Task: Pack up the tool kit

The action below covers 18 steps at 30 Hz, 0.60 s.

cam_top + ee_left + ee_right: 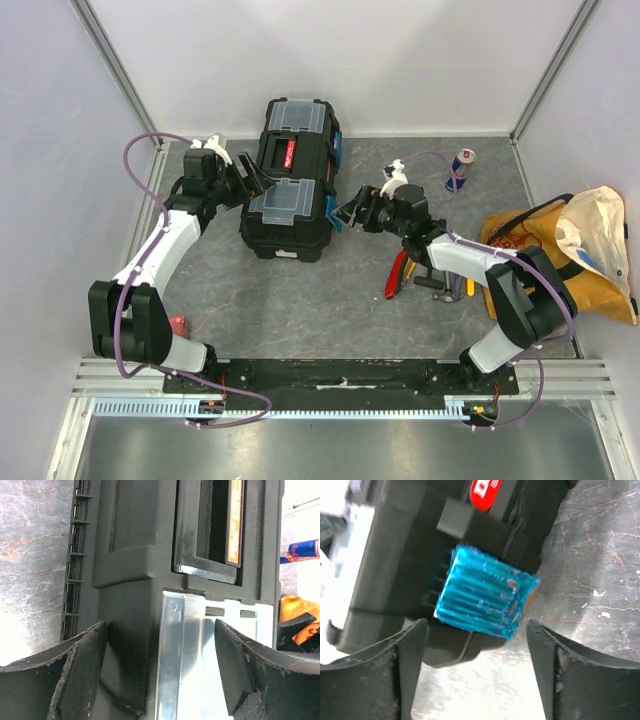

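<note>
The black toolbox point(300, 205) stands closed at the back middle of the table, with two clear-lidded compartments and a red handle label point(291, 153). My left gripper point(262, 181) is open at its left side; in the left wrist view its jaws point(160, 670) straddle the edge of the near clear lid point(180, 650) without touching it. My right gripper point(346, 214) is open at the box's right side, with a blue latch point(485, 597) between its fingers point(555, 680), not yet gripped. Red, yellow and black-handled hand tools point(415, 275) lie on the table under the right arm.
A blue-silver drink can point(462, 168) stands at the back right. A yellow-orange fabric bag point(575, 250) lies at the right edge. A small red thing point(178, 324) sits by the left arm's base. White walls close in the table.
</note>
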Tool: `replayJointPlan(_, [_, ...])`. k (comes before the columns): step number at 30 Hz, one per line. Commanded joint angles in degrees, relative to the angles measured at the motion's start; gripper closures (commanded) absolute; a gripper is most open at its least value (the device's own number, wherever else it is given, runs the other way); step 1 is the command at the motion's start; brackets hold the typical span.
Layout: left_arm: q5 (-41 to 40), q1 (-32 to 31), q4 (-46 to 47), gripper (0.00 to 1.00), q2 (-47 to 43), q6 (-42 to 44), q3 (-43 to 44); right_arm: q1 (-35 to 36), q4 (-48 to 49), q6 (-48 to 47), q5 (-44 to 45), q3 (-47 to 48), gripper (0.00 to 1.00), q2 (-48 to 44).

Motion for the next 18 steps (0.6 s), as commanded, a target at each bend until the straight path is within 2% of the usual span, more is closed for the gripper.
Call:
replayJointPlan(1, [-1.2,-1.6,-22.9,0.39,7.0,6.0,-6.3,4.5,-10.6,-16.3,10.6,2.2,0.22,-3.9])
replayJointPlan(4, [-0.8,-1.5,-22.8,0.39,7.1,6.2,-6.2,6.1,-11.0,-19.9,14.6,0.4,0.35,-5.9])
replayJointPlan(8, [-0.8,-1.5,-22.8,0.39,7.1,6.5,-6.3,9.7,-10.3,-24.0,21.6,-0.5,0.42,-7.5])
replayJointPlan(12, [-0.5,-1.5,-22.8,0.39,7.4,6.7,-6.3,12.6,-9.9,-28.2,26.1,0.6,0.48,-6.2])
replayJointPlan(18, [0.4,-1.5,-22.4,0.39,7.1,6.7,-6.1,16.7,-9.8,-34.5,31.4,1.7,0.51,-5.1])
